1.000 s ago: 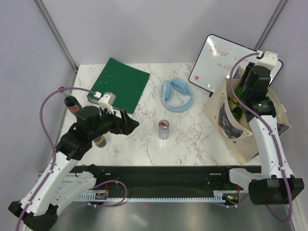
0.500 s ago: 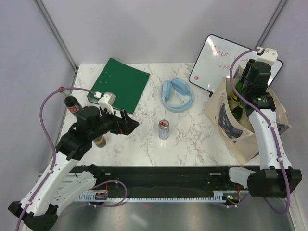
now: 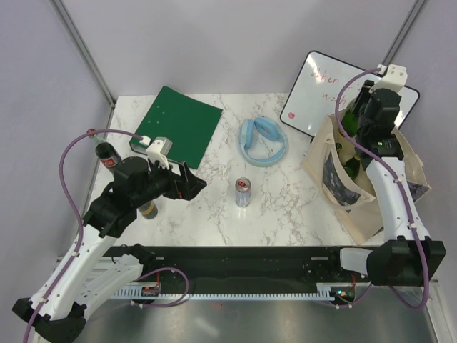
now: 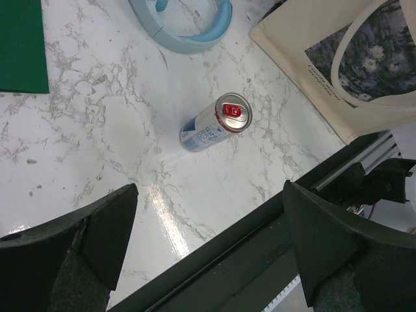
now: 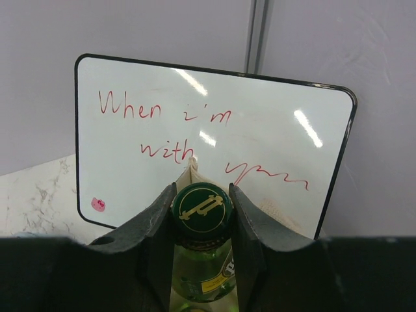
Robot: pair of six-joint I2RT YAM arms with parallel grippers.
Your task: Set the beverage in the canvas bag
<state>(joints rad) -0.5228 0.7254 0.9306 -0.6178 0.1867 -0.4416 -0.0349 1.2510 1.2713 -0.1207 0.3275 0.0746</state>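
So this one looks about halfway there to me. The right gripper (image 5: 201, 221) is clamped shut on the neck of a green bottle (image 5: 202, 273), with the gold-and-green cap poking up between the fingers. From the top view it's hanging right over the open mouth of the canvas bag (image 3: 365, 204), which stands at the right edge of the marble table (image 3: 300, 207), just in front of the whiteboard (image 3: 318, 89) with the red scribble. So the pick is done and the bottle is at the bag, but it isn't let go yet. What's left, I'd say, is getting it down inside and opening up. As for what's in the bag, I can see something green lower down in the opening, but I honestly can't tell if that's the body of the held bottle or a second one already in there. The left gripper (image 4: 211, 188) is wide open, holding nothing, hovering over the table near a silver can (image 4: 214, 123) that stands well apart from the bag. There's also a dark bottle (image 3: 107, 153) with a red label at the far left, plus a green folder (image 3: 178, 121) and a light blue ring thing (image 3: 263, 141).
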